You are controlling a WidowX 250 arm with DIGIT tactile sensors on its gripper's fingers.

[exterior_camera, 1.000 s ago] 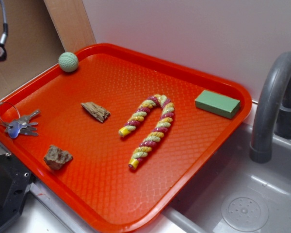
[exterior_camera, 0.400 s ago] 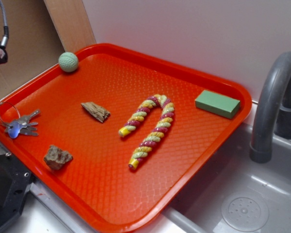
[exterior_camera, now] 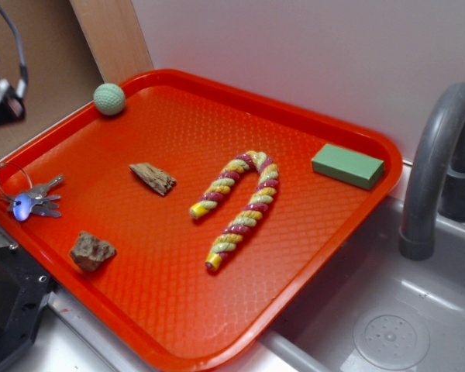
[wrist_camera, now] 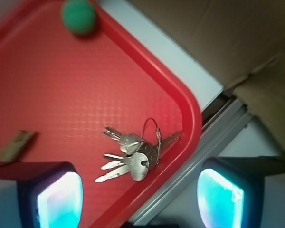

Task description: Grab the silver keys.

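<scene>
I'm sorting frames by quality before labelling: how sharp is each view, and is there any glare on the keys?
Exterior view: mostly sharp, but a blue-white glare spot hides part of the silver keys, and the gripper at the top left is motion-blurred. Wrist view: soft throughout, the green ball smeared, the keys readable; the fingers glow cyan.

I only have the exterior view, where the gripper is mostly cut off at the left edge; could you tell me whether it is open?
Observer: Yes, the wrist view shows the gripper open, pads wide apart.
Operator: Are the silver keys lined up with it?
Observer: There the silver keys lie between the two pads, touching neither.
Operator: Any obstacle nearby?
Observer: The tray rim runs right beside them; one key's tip nearly reaches it.
</scene>
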